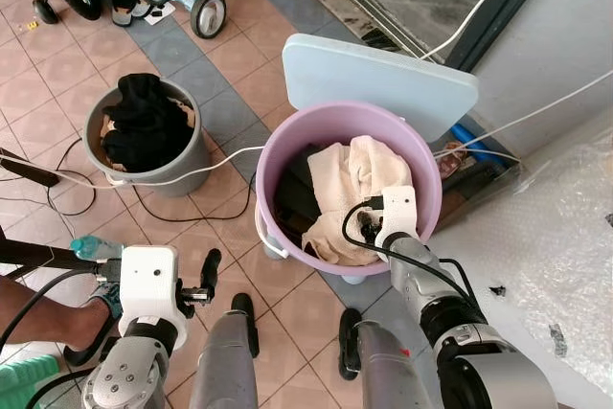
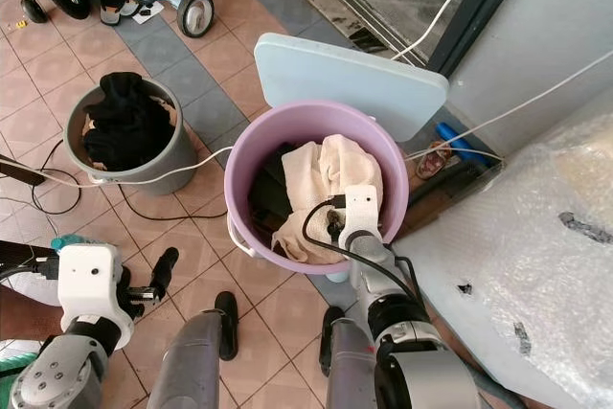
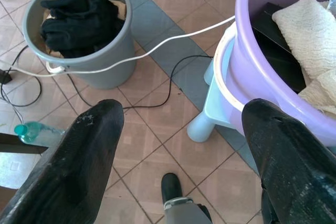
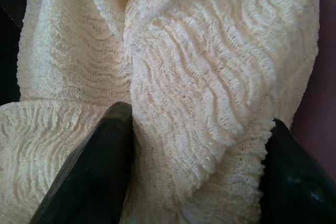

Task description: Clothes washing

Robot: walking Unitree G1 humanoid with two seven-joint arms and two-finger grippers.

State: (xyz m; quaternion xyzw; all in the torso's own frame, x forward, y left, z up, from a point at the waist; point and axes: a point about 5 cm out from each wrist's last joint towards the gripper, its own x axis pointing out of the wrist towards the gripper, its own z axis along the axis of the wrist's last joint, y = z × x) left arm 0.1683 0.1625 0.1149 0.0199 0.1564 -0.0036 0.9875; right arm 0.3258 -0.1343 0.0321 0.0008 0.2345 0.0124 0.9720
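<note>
Where crumpled, cream cloth point(image 1: 350, 193) axisless.

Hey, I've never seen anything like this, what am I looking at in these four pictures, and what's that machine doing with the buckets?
It is a humanoid robot doing laundry. Two pictures come from cameras in its head, looking down at a tiled floor; the other two come from cameras on its wrists. Its right pincer reaches into a purple tub holding a cream towel and dark clothes. The right wrist picture shows the two black fingers spread around a fold of that towel, not yet closed on it. The left pincer hangs open and empty above the floor. A grey bucket of black clothes stands nearby, and a pale blue lid leans behind the tub.
</note>
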